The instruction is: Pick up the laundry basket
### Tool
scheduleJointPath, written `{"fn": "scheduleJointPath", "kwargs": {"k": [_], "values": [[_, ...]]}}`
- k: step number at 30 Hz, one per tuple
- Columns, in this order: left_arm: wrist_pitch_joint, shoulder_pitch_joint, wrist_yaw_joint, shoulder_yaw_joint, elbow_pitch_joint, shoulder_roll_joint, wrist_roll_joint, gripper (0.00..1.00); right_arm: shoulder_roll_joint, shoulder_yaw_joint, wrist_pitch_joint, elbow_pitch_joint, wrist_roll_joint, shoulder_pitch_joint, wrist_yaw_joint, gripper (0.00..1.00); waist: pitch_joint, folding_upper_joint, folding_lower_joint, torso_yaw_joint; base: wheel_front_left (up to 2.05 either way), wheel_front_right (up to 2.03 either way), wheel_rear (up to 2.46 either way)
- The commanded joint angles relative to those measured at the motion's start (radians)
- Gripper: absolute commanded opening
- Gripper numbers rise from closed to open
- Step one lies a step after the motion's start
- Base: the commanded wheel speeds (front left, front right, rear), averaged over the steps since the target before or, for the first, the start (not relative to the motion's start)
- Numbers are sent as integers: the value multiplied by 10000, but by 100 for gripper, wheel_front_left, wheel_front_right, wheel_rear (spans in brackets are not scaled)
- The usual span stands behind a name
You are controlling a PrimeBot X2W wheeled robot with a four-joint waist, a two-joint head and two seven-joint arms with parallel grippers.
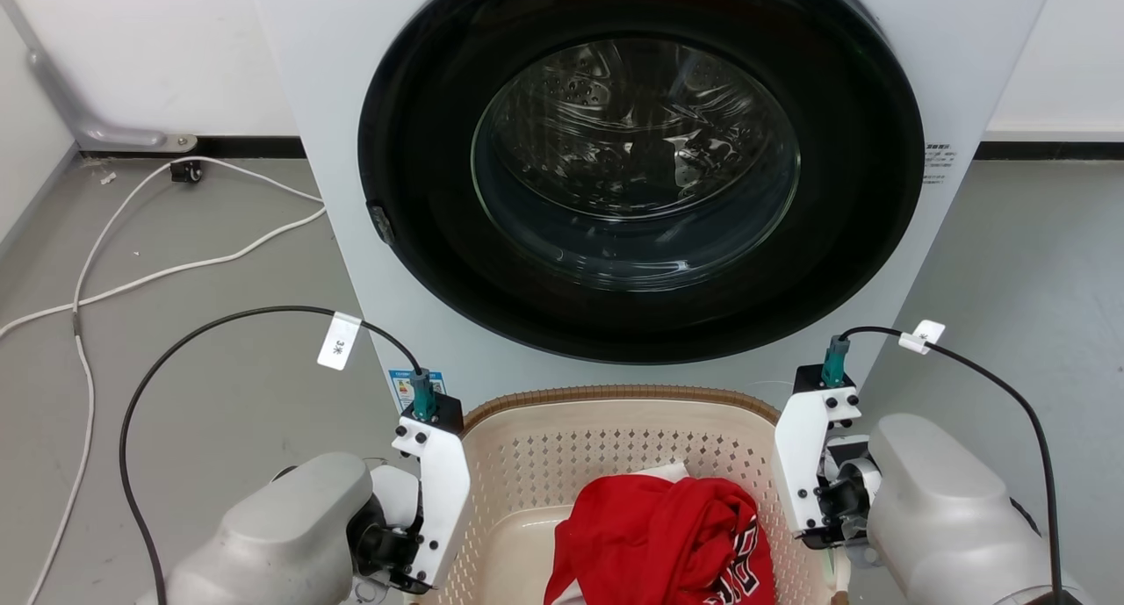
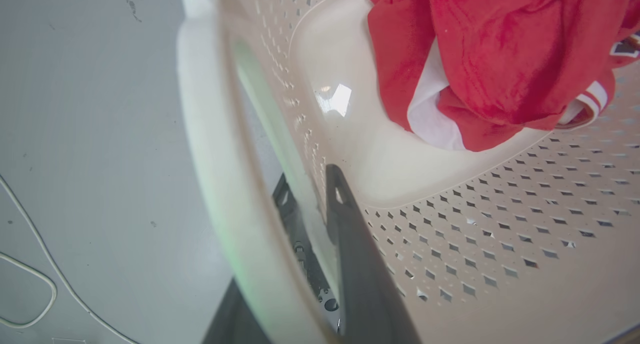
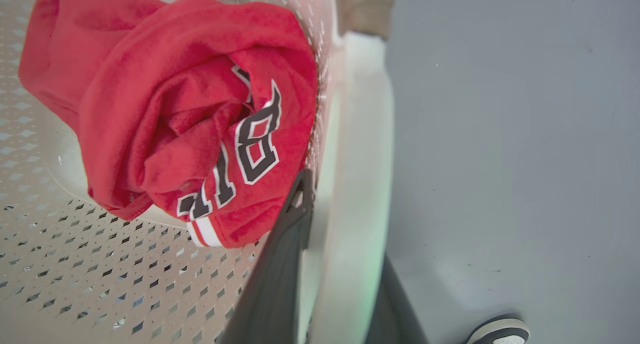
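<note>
A: Location of the laundry basket point(image 1: 615, 394)?

B: Directly in front of the washing machine point(image 1: 948, 61), below the round door, far rim close to the machine's front panel. Red garment point(image 1: 659, 535) heaped inside, toward the right side. Whether the base is off the floor: cannot tell.

A: Hands?

B: Left hand point(image 2: 307, 184) pinches the basket side left of the machine's door, one finger inside the perforated wall and one outside, under the white handle point(image 2: 210, 159). Right hand point(image 3: 330, 209) does likewise on the side right of the door, under the other handle point(image 3: 360, 134). Its outer finger is mostly hidden, so a firm bite is my judgement.

A: Risks?

B: Three.
- The wall is thin plastic. If it flexes under load, a pinch could slip and that side would drop.
- If the arms rise unevenly, the basket would tilt and the garment slide. It leans against the right wall, so that side probably carries more.
- Any forward drift on the lift would knock the far rim against the machine.

A: Anything else?

B: A shoe point(image 3: 500, 330) on the floor beside the right handle. Person close, so avoid swinging wide.
</note>
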Motion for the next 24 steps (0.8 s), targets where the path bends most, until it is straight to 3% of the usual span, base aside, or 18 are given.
{"fn": "scheduleJointPath", "kwargs": {"k": [1,24], "values": [[130,133,-200,-110,-78,-132,102,0,11,-5,-109,-89,-81,-81,29,0,-4,0,0,7,0,0,0],[66,-11,-199,-109,112,-203,99,0,11,-279,-90,-54,-252,-30,30,0,-16,0,0,7,0,0,0]]}}
